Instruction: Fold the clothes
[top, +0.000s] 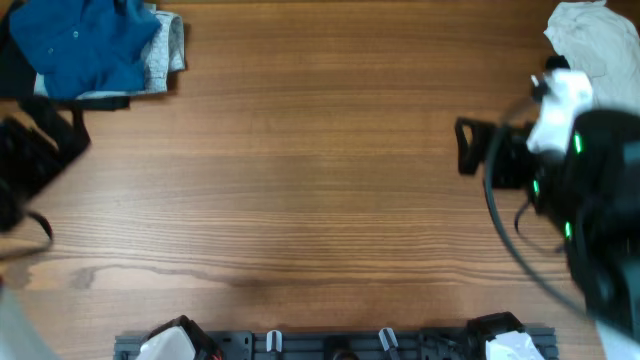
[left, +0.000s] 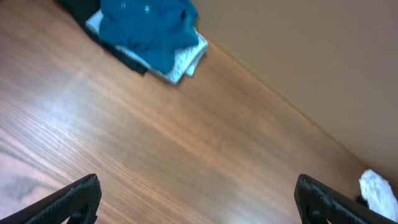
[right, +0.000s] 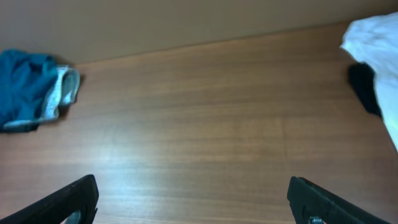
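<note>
The clothes (top: 85, 45), a deep-blue top, lie crumpled on a small pile at the table's far left corner. They also show in the left wrist view (left: 149, 28) and the right wrist view (right: 22, 87). My left gripper (left: 198, 199) stands open over bare wood, well short of the pile, with nothing between its fingers. At the right side of the table my right gripper (top: 466, 147) points left. It is open and empty (right: 193, 199), far from the blue top.
A pale speckled piece (top: 170, 50) and black cloth (top: 15, 70) lie under the blue top. A white garment (top: 595, 40) is bunched at the far right corner. A black rack (top: 330, 342) runs along the front edge.
</note>
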